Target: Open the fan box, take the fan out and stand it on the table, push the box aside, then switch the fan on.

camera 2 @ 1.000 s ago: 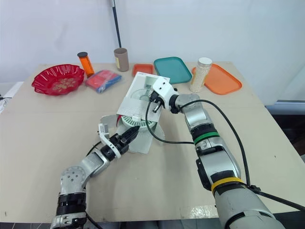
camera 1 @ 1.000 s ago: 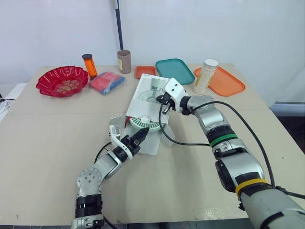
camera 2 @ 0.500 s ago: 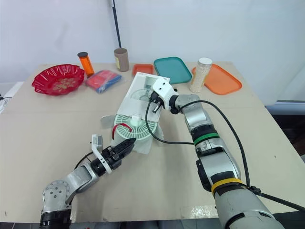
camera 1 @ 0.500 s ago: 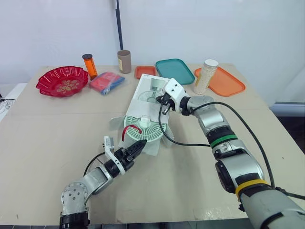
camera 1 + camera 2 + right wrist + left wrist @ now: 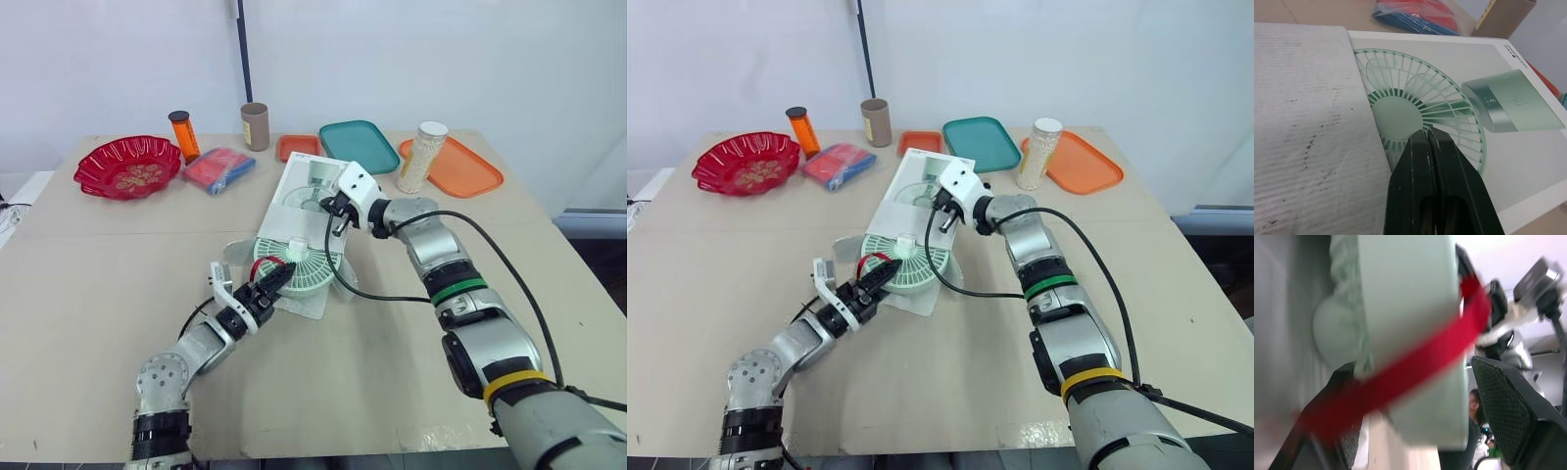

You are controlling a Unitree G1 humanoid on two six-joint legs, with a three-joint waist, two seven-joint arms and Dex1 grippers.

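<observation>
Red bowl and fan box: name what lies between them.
A red-and-blue packet lies between the red bowl and the fan box, nearer the bowl. It shows in both eye views.

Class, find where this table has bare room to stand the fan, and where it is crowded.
Bare: beige tabletop in front of the red scalloped bowl, and along the right edge before the orange flat tray. Crowded: the far edge, and around the white cardboard fan box.

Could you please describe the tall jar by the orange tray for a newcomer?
At the table's far right lies an orange tray. At its left end stands the jar: tall, clear, full of pale grains, white-lidded, unlike the flat teal tray beside it.
</observation>
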